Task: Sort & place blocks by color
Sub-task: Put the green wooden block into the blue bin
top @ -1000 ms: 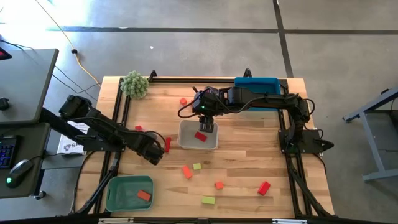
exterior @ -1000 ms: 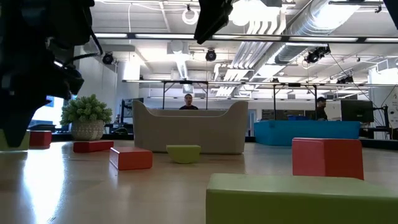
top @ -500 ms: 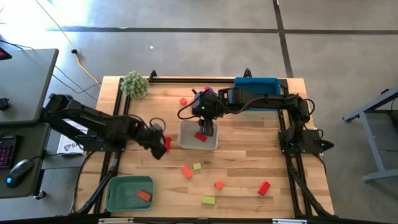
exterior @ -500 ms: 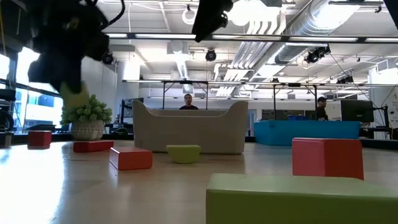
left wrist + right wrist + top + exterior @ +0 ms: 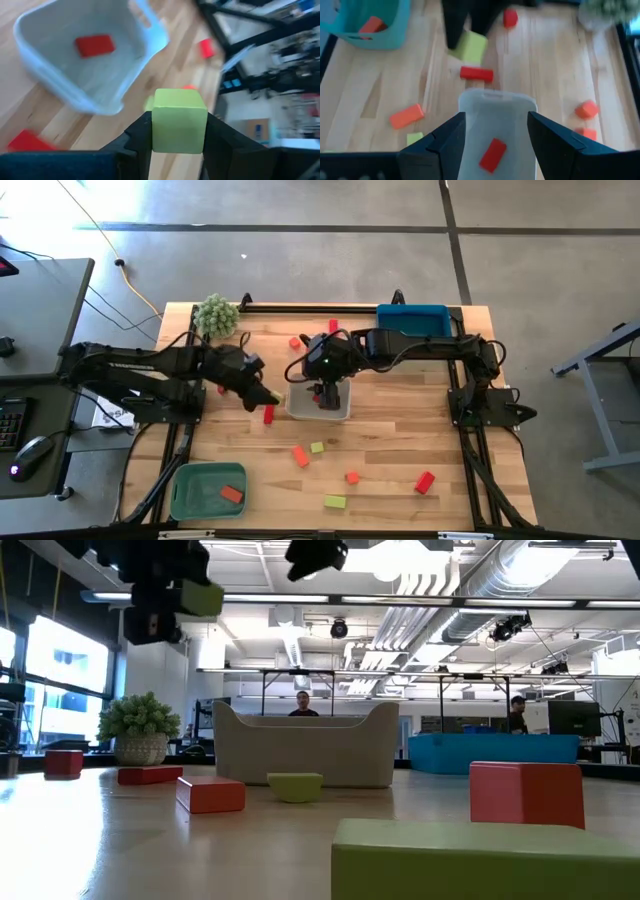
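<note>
Sorting is barely begun: the left claw [image 5: 177,145] grips a green block [image 5: 179,119], the right claw [image 5: 495,145] gapes empty over the grey tray [image 5: 296,406] holding one red block [image 5: 322,398], and most blocks lie loose on the bench [image 5: 400,440].

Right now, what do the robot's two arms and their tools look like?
Both arms are dark, nearly black, built of jointed tubular segments. A thin black cable loops beside the right arm's wrist. The left tool and the right tool each end in two flat, dark, angular fingers. Pale lettering can be made out on the left arm.
</note>
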`<state>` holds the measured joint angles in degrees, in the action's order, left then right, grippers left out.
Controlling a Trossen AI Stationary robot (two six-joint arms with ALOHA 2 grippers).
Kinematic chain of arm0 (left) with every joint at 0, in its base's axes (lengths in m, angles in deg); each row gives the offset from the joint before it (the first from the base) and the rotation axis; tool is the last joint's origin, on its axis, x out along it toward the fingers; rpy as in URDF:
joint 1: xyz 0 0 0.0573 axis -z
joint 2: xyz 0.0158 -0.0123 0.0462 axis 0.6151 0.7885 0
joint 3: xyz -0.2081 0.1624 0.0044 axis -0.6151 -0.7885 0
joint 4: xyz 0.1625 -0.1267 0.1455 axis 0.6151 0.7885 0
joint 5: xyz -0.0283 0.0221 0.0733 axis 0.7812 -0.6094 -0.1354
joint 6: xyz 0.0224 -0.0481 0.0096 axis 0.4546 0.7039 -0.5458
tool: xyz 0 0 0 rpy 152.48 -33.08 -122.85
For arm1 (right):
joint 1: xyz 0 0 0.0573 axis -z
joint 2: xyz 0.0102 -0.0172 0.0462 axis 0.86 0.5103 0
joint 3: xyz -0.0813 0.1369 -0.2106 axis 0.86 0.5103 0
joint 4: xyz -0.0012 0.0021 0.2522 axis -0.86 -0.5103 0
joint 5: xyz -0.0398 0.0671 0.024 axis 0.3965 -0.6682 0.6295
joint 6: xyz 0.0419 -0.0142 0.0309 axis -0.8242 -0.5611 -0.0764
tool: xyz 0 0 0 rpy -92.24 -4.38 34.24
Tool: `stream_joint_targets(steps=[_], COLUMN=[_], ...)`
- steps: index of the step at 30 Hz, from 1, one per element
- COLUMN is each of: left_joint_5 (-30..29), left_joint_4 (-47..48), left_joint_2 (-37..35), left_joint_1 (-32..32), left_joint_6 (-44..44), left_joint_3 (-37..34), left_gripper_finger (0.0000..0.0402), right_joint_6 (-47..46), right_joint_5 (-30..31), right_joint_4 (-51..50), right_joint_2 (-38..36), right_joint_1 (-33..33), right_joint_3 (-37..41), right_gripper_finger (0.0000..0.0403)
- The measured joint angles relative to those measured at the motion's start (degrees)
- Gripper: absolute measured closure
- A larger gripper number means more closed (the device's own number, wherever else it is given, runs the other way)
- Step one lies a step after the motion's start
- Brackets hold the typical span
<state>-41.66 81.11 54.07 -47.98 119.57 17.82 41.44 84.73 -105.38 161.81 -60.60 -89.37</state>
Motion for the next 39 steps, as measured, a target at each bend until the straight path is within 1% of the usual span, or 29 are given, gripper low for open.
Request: stream_joint_targets(steps=[5, 8, 12, 16, 19, 29, 33, 36, 39], left_joint_5=[6.15, 8.67, 10.33, 11.43, 13.23, 13.24, 13.04, 12.66, 12.46], left_joint_4=[-6.21, -9.88, -15.12, -20.08, -23.26, -29.80, -31.15, -31.24, -31.21], left_joint_2=[0.03, 0.05, 0.05, 0.05, 0.05, 0.07, 0.07, 0.08, 0.09], left_joint_1=[-4.15, -6.13, -8.18, -9.43, -10.40, -12.24, -12.52, -12.52, -12.53], left_joint_6=[-1.08, -1.06, -0.03, 1.05, 1.77, 4.11, 4.52, 4.51, 4.48], left_joint_3=[-0.02, -0.02, -0.02, -0.02, -0.02, -0.02, -0.02, -0.02, -0.02], left_gripper_finger=[0.0291, 0.0292, 0.0292, 0.0291, 0.0292, 0.0292, 0.0291, 0.0290, 0.0290], right_joint_6=[3.31, 4.57, 6.76, 9.36, 10.64, 12.48, 12.48, 12.25, 11.64], right_joint_5=[0.96, 2.02, 6.67, 12.75, 15.15, 16.72, 18.46, 18.68, 18.70], right_joint_4=[5.16, 7.01, 8.15, 9.68, 11.70, 16.70, 18.28, 18.34, 18.32], right_joint_2=[0.00, 0.00, 0.00, 0.00, 0.00, 0.00, 0.00, 0.00, 0.00], right_joint_1=[-1.62, -2.41, -3.49, -4.36, -4.67, -4.71, -4.69, -4.47, -4.34], right_joint_3=[0.00, 0.00, 0.00, 0.00, 0.00, 0.00, 0.00, 0.00, 0.00], right_gripper_finger=[0.0201, 0.0201, 0.0201, 0.0201, 0.0202, 0.0201, 0.0204, 0.0222, 0.0256])
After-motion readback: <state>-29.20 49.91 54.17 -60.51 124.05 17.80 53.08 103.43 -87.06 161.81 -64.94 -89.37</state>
